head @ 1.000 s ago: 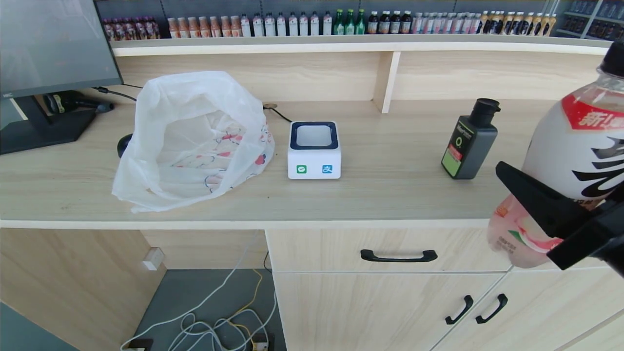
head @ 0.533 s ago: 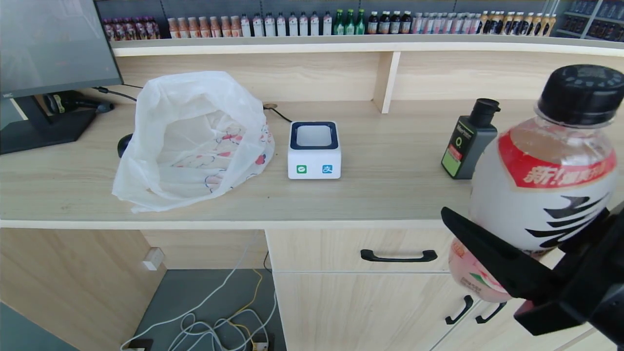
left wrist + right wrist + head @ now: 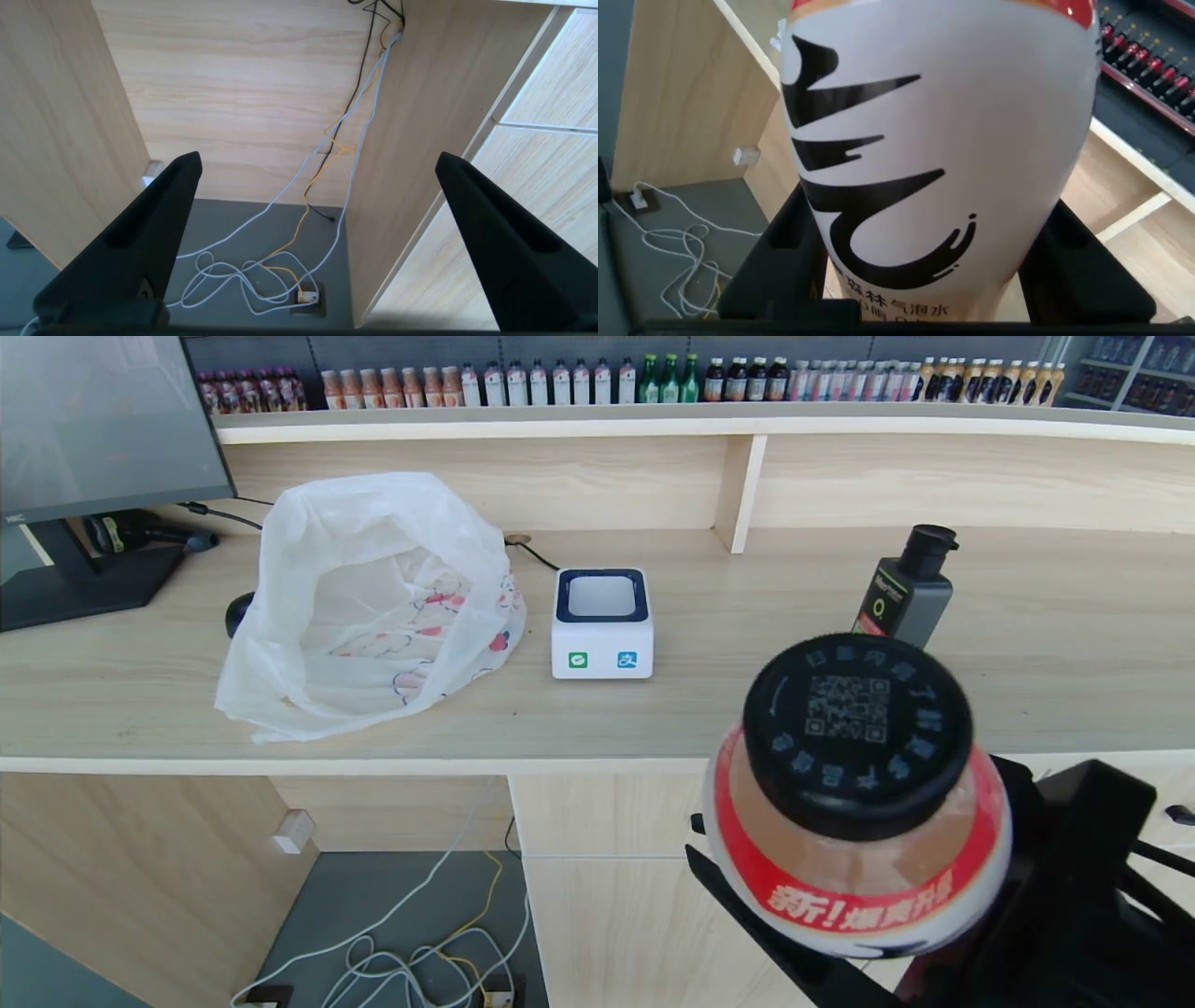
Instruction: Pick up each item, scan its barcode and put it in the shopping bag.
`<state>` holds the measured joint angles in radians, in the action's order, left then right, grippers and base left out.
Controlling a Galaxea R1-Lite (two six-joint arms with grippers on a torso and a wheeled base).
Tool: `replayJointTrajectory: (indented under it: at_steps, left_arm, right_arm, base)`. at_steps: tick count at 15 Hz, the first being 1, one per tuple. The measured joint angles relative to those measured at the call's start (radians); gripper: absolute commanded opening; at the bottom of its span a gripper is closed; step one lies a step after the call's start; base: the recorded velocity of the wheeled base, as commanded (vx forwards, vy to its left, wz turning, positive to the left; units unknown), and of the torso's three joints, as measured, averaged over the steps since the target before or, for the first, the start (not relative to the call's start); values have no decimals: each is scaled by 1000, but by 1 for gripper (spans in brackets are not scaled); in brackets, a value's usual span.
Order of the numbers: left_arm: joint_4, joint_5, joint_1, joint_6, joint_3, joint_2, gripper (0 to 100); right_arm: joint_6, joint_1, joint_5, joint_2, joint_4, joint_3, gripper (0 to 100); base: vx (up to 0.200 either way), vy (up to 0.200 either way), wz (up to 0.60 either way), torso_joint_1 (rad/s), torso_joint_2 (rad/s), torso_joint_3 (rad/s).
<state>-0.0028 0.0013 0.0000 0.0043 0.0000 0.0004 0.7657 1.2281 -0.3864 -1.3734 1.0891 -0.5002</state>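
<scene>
The left gripper [image 3: 318, 161] comprised two matte black fingers [image 3: 140, 252], each a flat-faced wedge that tapered to a blunt tip. The right gripper [image 3: 920, 247] carried matching black fingers [image 3: 771, 266] on a boxy black housing [image 3: 1092, 821]. Thin black cables [image 3: 1162, 859] ran beside the housing.

Left gripper [image 3: 318, 168] spread; right gripper [image 3: 920, 266] clamped

The drink bottle [image 3: 854, 803] partly hides the dark bottle [image 3: 910, 602].
</scene>
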Motion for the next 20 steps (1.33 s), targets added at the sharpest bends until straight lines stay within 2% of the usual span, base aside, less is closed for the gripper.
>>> replayJointTrajectory:
  at_steps: [5, 11, 13, 15, 20]
  left_arm:
    - [0, 0, 0, 0, 0, 0, 100]
    - [0, 0, 0, 0, 0, 0, 100]
    - [0, 0, 0, 0, 0, 0, 100]
    - [0, 0, 0, 0, 0, 0, 100]
    - [0, 0, 0, 0, 0, 0, 100]
  right_arm:
    - [150, 48, 116, -32, 0, 1, 0]
    - [249, 31, 183, -50, -3, -8, 0]
    - [269, 21, 241, -57, -2, 6, 0]
    - [331, 11, 294, -65, 0, 18, 0]
    - [531, -24, 315, -73, 5, 15, 0]
  base:
    - [0, 0, 0, 0, 0, 0]
    - [0, 0, 0, 0, 0, 0]
    - [0, 0, 0, 0, 0, 0]
    - [0, 0, 0, 0, 0, 0]
    - [0, 0, 0, 0, 0, 0]
